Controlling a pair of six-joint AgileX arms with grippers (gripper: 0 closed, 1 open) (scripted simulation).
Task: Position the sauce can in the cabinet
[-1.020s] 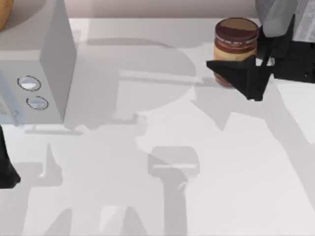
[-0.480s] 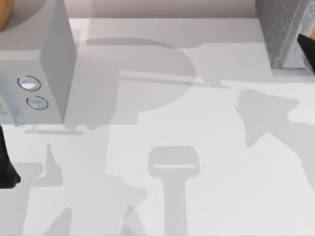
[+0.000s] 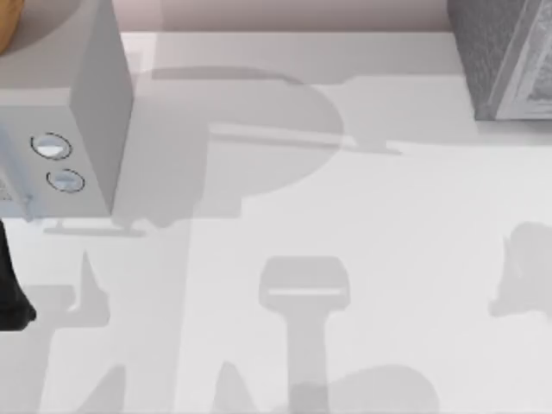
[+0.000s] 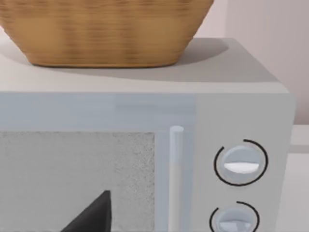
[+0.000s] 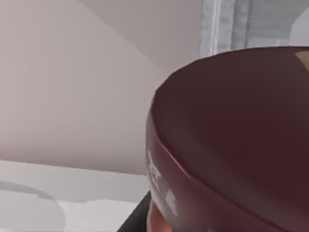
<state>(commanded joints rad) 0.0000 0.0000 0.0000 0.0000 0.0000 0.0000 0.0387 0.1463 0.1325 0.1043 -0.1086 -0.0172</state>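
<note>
A pale, matte bench (image 3: pixel 345 216) is crossed by soft grey shadows, with a pinkish wall behind it. At the bench's left, a boxy grey microwave (image 3: pixel 78 121) with two round dials is seen; in the left wrist view a woven, ribbed basket (image 4: pixel 104 31) rests on its flat top. A speckled grey cabinet (image 3: pixel 504 56) stands at the far right. The sauce can (image 5: pixel 236 145) is seen directly before the right wrist camera, its smooth, dark maroon round top tilted. The right arm's jaws are closed on the can.
</note>
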